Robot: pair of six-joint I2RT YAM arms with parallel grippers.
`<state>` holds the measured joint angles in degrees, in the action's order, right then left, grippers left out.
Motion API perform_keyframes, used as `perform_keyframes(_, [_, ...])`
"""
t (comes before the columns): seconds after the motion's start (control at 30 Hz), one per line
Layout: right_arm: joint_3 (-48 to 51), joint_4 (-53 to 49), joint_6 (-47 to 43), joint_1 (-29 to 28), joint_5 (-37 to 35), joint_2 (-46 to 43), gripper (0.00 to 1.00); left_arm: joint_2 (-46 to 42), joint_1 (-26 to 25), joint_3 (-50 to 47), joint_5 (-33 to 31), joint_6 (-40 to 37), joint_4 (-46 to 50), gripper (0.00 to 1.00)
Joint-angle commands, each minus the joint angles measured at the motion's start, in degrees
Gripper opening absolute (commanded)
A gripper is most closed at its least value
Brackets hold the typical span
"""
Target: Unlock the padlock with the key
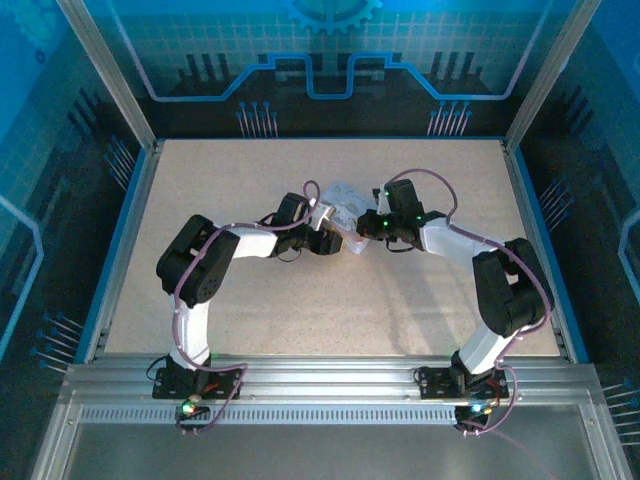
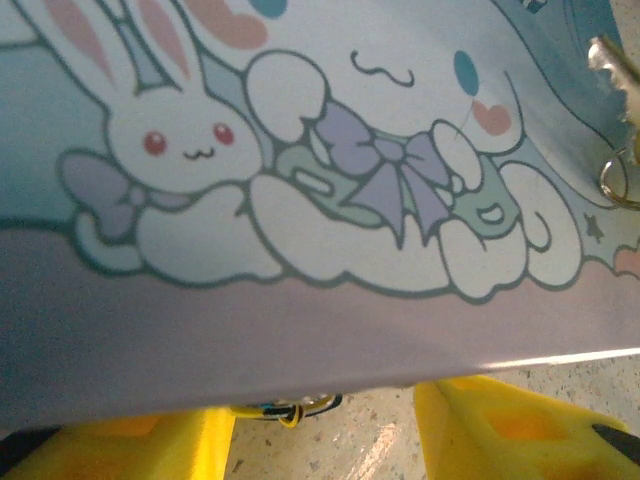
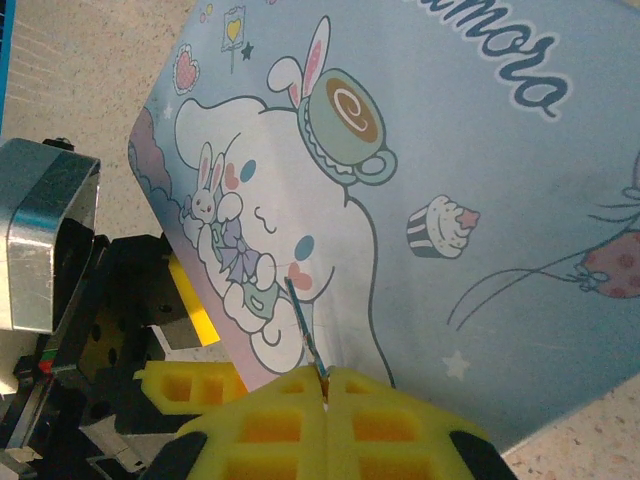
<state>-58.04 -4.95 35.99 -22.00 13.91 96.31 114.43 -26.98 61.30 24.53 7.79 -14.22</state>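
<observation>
Low in the left wrist picture, the left claw [image 2: 320,425] is standing wide, and the cartoon tin [image 2: 330,320] is leaning over its yellow fingers [image 2: 510,435]. Low in the middle of the right wrist picture, the right claw [image 3: 325,385] is pinching the key [image 3: 300,315], its thin tip in the air above the tin's face. I think the key is heading for the padlock; next it needs lining up with the keyhole.

Cartoon tin [image 2: 300,300] over L fingers [image 2: 500,430]
</observation>
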Motion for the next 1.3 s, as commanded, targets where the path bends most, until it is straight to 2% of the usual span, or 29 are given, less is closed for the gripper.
perform_keyframes(0.0, [0.3, -5.0, -0.1, -1.1, -1.7, 2.5, 0.00, 1.2, 0.2, 1.9, 2.1, 0.8, -0.8, 0.50])
perform_keyframes(0.17, [0.4, -4.9, 0.0, -1.5, -1.9, 2.5, 0.00, 1.4, 0.2, 2.1, 2.1, 1.0, -0.7, 0.45])
perform_keyframes(0.67, [-0.1, -4.9, 0.5, -2.2, -2.2, 3.2, 0.00, 2.2, 0.2, 2.9, 2.1, 1.8, -0.9, 0.40])
perform_keyframes(0.9, [-0.2, -5.0, 0.4, -2.5, -2.6, 2.7, 0.00, 1.7, 0.1, 2.6, 2.0, 2.3, -1.2, 0.30])
perform_keyframes(1.0, [0.1, -4.3, -0.4, -2.6, -3.3, 1.0, 0.00, 0.7, 0.2, 2.2, 2.0, 3.0, -1.2, 0.26])
perform_keyframes(1.27, [3.9, -4.9, -7.4, -2.6, -6.2, -9.8, 0.00, -5.2, -0.4, 0.3, 2.7, 7.2, 0.6, 0.26])
